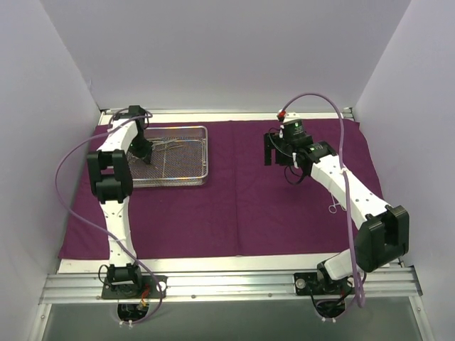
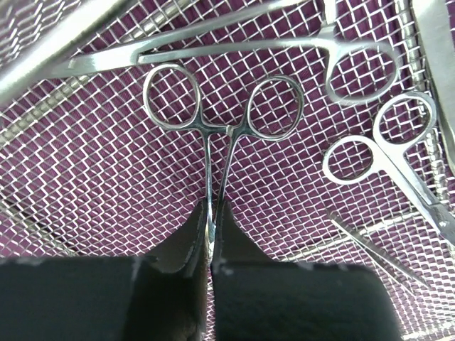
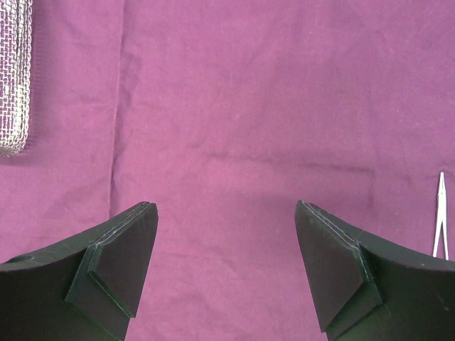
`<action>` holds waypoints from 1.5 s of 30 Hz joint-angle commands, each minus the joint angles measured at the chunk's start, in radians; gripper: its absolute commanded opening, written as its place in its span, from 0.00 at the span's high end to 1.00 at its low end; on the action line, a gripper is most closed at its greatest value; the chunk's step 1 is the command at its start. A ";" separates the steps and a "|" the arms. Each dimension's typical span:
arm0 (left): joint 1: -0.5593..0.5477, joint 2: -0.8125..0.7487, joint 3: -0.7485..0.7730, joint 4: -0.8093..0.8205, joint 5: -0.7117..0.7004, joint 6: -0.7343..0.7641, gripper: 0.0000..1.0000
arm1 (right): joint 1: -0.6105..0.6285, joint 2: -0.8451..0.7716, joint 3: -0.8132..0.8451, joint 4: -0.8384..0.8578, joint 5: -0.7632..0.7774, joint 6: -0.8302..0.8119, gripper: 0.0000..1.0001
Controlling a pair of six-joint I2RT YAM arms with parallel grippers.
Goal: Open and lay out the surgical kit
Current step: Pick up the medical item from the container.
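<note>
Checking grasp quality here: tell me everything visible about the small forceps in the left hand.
The small forceps are slim, shiny steel: two round ring handles on thin shanks running close together. They appear to lie flat on the wire-mesh tray, rings pointing away from the left hand, whose fingers are shut on the shanks, hiding the tips.

The left arm (image 1: 114,181) rises from its base at the near left and reaches to the far left, wrist bent steeply down. The left gripper (image 2: 210,209) has its jaws pressed together on the shanks of a ring-handled instrument (image 2: 226,131). The right arm (image 1: 352,195) folds at its elbow on the near right and stretches far and left toward the middle. There the right gripper (image 3: 224,206) hangs tilted down, jaws wide apart.
</note>
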 commanded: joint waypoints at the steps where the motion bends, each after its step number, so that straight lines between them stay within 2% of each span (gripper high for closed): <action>1: 0.047 0.025 -0.083 0.046 -0.021 0.025 0.98 | 0.000 -0.025 0.034 -0.017 0.015 0.017 0.20; 11: 0.037 -0.088 -0.081 0.080 -0.006 0.103 0.98 | 0.003 -0.051 0.005 0.016 -0.020 0.029 0.20; 15: 0.034 -0.136 -0.065 0.107 0.094 0.218 0.98 | 0.007 -0.054 0.008 0.033 -0.033 0.028 0.20; 18: 0.047 -0.166 -0.090 0.098 0.172 0.241 0.98 | 0.012 -0.056 0.006 0.039 -0.039 0.028 0.20; 26: 0.028 -0.289 -0.124 0.130 0.275 0.313 0.98 | 0.027 -0.053 0.003 0.055 -0.040 0.022 0.19; 28: 0.010 -0.307 -0.112 0.132 0.313 0.344 0.98 | 0.026 -0.022 0.023 0.043 -0.109 0.002 0.20; 29: -0.036 -0.329 -0.106 0.138 0.350 0.382 0.98 | 0.021 -0.007 0.038 0.033 -0.130 -0.012 0.21; 32: -0.109 -0.376 -0.110 0.149 0.446 0.458 0.98 | 0.000 0.052 0.092 0.013 -0.258 -0.009 0.28; 38: -0.213 -0.519 -0.253 0.270 0.683 0.549 0.98 | -0.008 0.111 0.164 0.067 -0.483 0.051 0.25; 43: -0.314 -0.688 -0.397 0.291 0.741 0.683 0.98 | -0.013 0.153 0.201 0.122 -0.660 0.176 0.23; 45: -0.352 -0.743 -0.423 0.276 0.700 0.721 0.98 | -0.013 0.162 0.189 0.180 -0.752 0.238 0.21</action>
